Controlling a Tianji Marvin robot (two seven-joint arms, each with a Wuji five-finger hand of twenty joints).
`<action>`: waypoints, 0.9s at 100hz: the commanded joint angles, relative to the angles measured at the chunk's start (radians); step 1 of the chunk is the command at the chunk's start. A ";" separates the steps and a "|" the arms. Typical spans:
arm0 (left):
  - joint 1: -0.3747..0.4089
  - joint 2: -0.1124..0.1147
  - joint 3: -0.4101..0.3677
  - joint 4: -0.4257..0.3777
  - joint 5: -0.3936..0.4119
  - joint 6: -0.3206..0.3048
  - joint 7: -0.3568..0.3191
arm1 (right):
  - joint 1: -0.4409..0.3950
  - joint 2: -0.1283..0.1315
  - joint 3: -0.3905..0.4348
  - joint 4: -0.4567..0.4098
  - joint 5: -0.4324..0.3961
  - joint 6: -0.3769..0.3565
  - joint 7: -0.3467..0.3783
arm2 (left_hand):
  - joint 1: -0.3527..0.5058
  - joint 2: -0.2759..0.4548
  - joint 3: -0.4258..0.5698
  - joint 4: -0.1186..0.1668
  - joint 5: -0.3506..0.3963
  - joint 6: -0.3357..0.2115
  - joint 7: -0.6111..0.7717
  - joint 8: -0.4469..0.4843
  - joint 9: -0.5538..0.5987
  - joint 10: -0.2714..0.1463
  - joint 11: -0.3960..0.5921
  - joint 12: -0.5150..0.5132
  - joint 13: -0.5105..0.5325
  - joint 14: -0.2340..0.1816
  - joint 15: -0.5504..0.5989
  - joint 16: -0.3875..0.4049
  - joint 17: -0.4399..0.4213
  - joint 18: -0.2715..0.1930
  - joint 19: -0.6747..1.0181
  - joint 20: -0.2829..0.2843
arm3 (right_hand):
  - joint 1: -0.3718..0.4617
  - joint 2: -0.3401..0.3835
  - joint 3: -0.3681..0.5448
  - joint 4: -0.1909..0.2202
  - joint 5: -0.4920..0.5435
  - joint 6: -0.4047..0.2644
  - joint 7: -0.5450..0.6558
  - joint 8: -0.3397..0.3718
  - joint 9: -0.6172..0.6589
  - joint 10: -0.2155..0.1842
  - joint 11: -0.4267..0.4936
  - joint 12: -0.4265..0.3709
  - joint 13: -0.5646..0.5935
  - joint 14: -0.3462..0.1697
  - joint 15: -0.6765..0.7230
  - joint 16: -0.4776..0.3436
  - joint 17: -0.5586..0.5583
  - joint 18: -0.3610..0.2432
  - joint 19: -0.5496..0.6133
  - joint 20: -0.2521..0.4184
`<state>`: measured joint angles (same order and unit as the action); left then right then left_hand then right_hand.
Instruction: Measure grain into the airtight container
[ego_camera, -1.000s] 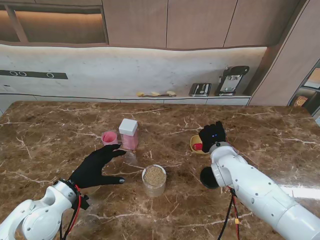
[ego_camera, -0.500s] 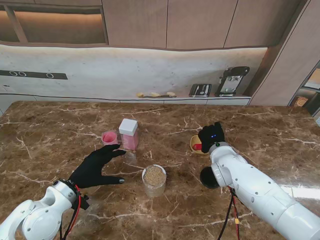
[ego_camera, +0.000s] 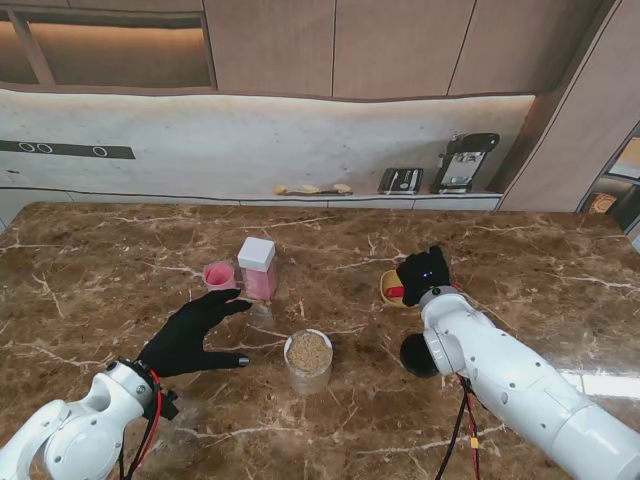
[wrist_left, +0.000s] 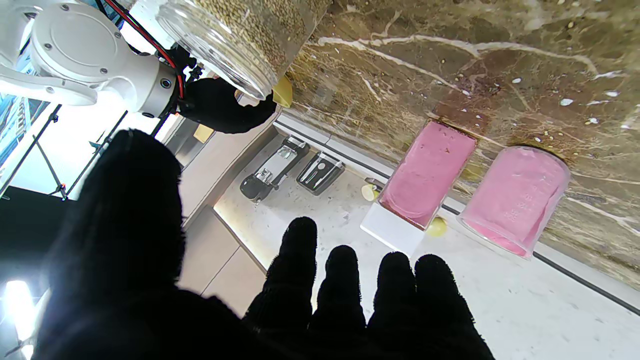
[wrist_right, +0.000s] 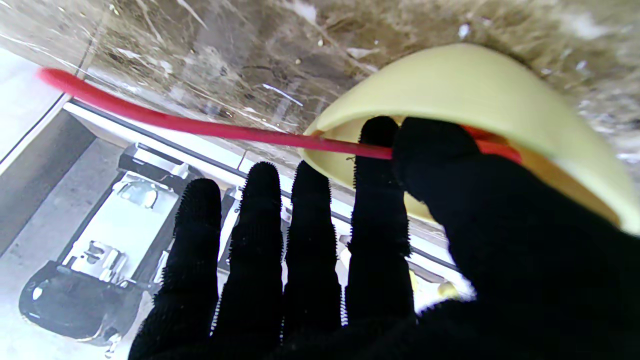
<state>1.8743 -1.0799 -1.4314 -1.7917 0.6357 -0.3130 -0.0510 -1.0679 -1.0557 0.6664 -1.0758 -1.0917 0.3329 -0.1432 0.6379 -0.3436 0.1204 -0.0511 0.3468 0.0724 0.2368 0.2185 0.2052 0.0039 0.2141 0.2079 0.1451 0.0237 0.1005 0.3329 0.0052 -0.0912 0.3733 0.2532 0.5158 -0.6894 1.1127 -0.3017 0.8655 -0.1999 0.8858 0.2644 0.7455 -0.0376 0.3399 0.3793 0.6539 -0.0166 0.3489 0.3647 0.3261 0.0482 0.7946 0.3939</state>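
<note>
- Right hand (ego_camera: 423, 272) sits at the yellow bowl (ego_camera: 390, 288), thumb and forefinger pinching the red scoop (wrist_right: 165, 121) at the bowl's rim; other fingers (wrist_right: 255, 240) straight, side by side
- Left hand (ego_camera: 190, 335) hovers above the table (ego_camera: 120, 250), fingers spread, holding nothing; its fingertips are just beside the pink cup (ego_camera: 218, 274)
- Pink container (ego_camera: 258, 269), white-lidded, stands beside the cup; grain jar (ego_camera: 308, 360) stands nearer to me, between the arms
</note>
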 joint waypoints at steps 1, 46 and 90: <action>0.006 0.000 0.003 0.003 0.004 0.004 -0.001 | -0.006 -0.002 0.009 0.004 0.001 -0.003 0.011 | -0.024 0.030 0.014 0.027 -0.017 -0.014 -0.009 0.008 -0.007 0.003 -0.010 -0.011 -0.017 -0.026 0.002 -0.008 -0.012 -0.034 -0.033 0.011 | 0.018 0.054 0.028 -0.001 0.043 -0.028 0.049 0.005 0.006 -0.016 0.002 -0.009 0.004 -0.012 -0.001 0.020 -0.019 0.010 0.014 0.002; 0.003 0.000 0.009 0.007 0.002 0.004 0.000 | -0.012 0.003 0.027 -0.004 -0.010 -0.030 0.015 | -0.023 0.035 0.015 0.027 -0.017 -0.016 -0.009 0.009 -0.007 0.004 -0.009 -0.011 -0.018 -0.024 0.003 -0.007 -0.011 -0.032 -0.036 0.015 | 0.036 0.054 0.023 0.001 0.052 -0.018 0.068 0.032 0.009 -0.021 0.007 -0.013 0.003 -0.016 0.002 0.017 -0.021 0.008 0.016 0.003; 0.001 0.000 0.007 0.008 0.006 0.003 -0.001 | -0.018 0.013 0.038 -0.021 -0.037 -0.042 0.042 | -0.016 0.035 0.017 0.026 -0.016 -0.017 -0.010 0.009 -0.009 0.005 -0.011 -0.012 -0.020 -0.024 0.001 -0.008 -0.013 -0.030 -0.042 0.017 | -0.004 -0.091 0.019 -0.008 -0.040 0.008 -0.023 0.019 0.017 -0.004 -0.009 -0.009 0.001 -0.005 -0.006 0.015 -0.023 0.021 0.009 0.000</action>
<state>1.8718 -1.0798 -1.4270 -1.7885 0.6376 -0.3116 -0.0507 -1.0781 -1.0494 0.6927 -1.0876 -1.1217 0.2956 -0.1178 0.6379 -0.3433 0.1204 -0.0511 0.3468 0.0722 0.2366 0.2185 0.2052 0.0045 0.2141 0.2077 0.1451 0.0237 0.1005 0.3328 0.0051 -0.0912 0.3707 0.2542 0.5249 -0.7397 1.1127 -0.3014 0.8390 -0.2101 0.8954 0.2803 0.7490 -0.0579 0.3398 0.3793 0.6539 -0.0250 0.3489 0.3646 0.3184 0.0482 0.7947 0.3939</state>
